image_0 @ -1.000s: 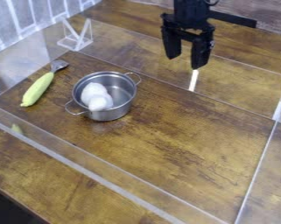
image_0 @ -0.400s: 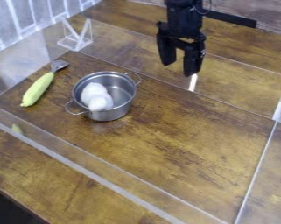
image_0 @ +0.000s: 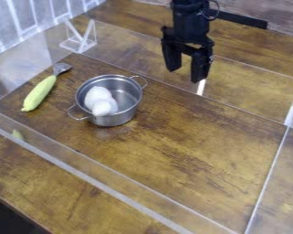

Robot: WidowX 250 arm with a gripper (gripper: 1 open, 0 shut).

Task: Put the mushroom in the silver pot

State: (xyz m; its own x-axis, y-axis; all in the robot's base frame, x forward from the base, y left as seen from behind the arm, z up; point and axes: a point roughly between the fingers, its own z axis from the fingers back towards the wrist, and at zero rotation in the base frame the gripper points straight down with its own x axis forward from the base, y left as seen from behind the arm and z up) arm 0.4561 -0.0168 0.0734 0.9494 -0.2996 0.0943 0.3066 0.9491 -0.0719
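Note:
The silver pot (image_0: 109,101) sits on the wooden table, left of centre, its two loop handles showing. Inside it lies the white, egg-like mushroom (image_0: 99,100). My black gripper (image_0: 184,73) hangs pointing down at the upper right, well to the right of and behind the pot. Its two fingers stand apart, open, with nothing between them.
A utensil with a yellow-green handle lies left of the pot. Clear acrylic walls (image_0: 210,87) fence the work area. A clear bracket (image_0: 78,37) stands at the back left.
The gripper has shifted slightly to the left in the picture and a touch lower. Pot, mushroom and utensil have not moved.

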